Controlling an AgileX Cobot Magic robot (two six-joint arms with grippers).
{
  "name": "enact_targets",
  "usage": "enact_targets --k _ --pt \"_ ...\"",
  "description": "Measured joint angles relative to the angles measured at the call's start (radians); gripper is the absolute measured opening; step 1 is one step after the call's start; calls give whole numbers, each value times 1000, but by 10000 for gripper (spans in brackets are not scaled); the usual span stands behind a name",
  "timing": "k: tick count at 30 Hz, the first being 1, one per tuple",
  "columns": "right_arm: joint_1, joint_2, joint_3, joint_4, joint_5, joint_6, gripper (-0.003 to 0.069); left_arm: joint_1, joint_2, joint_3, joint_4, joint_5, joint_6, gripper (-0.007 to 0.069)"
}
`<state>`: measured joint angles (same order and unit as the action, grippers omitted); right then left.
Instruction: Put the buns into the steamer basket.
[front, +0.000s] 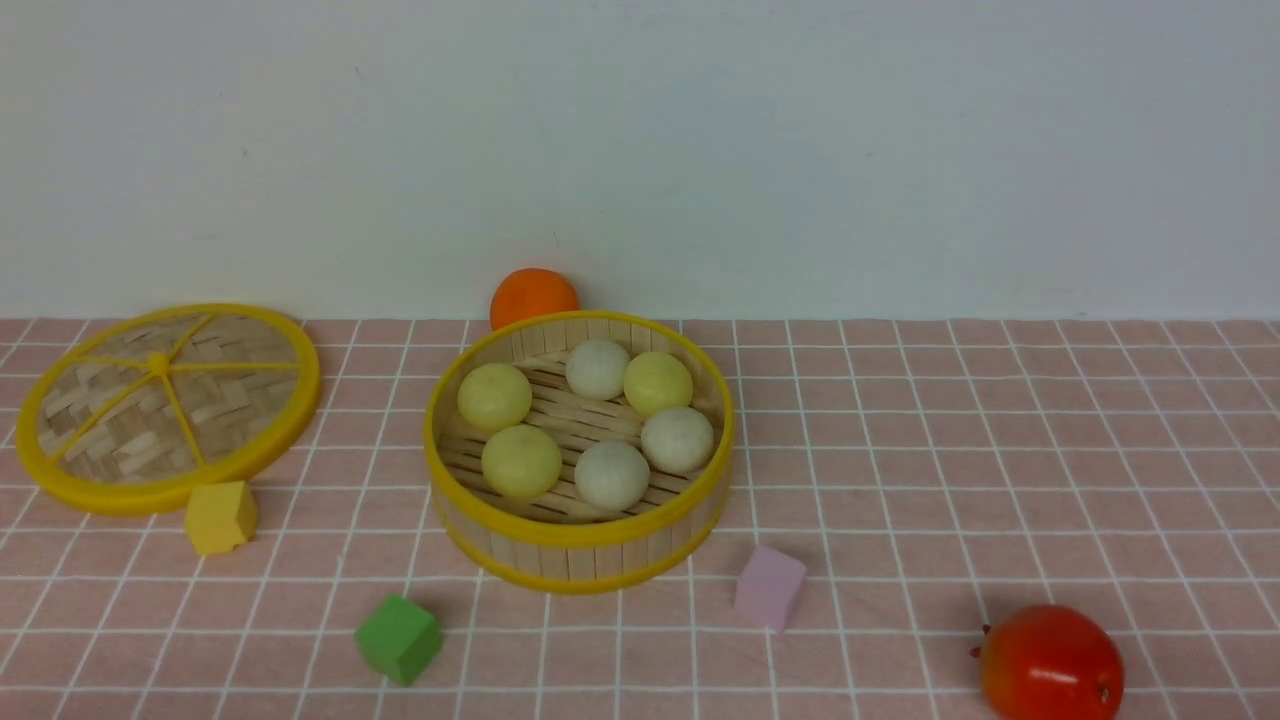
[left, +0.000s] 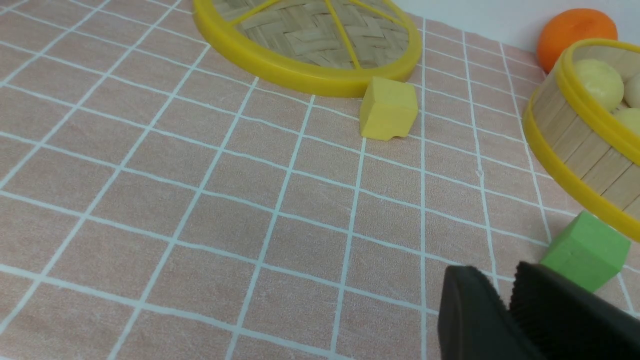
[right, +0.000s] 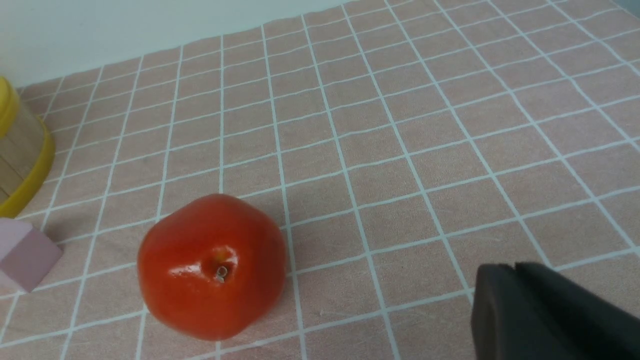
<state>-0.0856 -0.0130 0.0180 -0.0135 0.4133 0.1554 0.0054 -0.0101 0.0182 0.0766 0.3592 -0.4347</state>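
Note:
The steamer basket (front: 578, 537) stands mid-table with its yellow rim up. Inside it lie three pale yellow buns (front: 494, 396) and three off-white buns (front: 611, 475), all resting on the slatted floor. Neither gripper shows in the front view. In the left wrist view my left gripper (left: 502, 280) hovers low over the cloth beside the green cube (left: 585, 252), its tips a narrow gap apart and empty; the basket (left: 575, 140) is off to one side. My right gripper (right: 515, 267) is shut on nothing, over bare cloth near the red fruit (right: 212, 265).
The woven lid (front: 165, 405) lies flat at the far left with a yellow cube (front: 220, 516) at its near edge. A green cube (front: 398, 638) and a pink cube (front: 769, 586) sit in front of the basket. An orange ball (front: 533, 297) rests behind it, and a red fruit (front: 1050, 665) sits front right.

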Motion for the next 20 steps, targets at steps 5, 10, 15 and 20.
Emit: enact_targets --k 5,10,15,20 --pt "0 0 0 0 0 0 72 0 0 0 0 0 0 181" --pt "0 0 0 0 0 0 74 0 0 0 0 0 0 181" --pt "0 0 0 0 0 0 74 0 0 0 0 0 0 183" --pt "0 0 0 0 0 0 74 0 0 0 0 0 0 185"
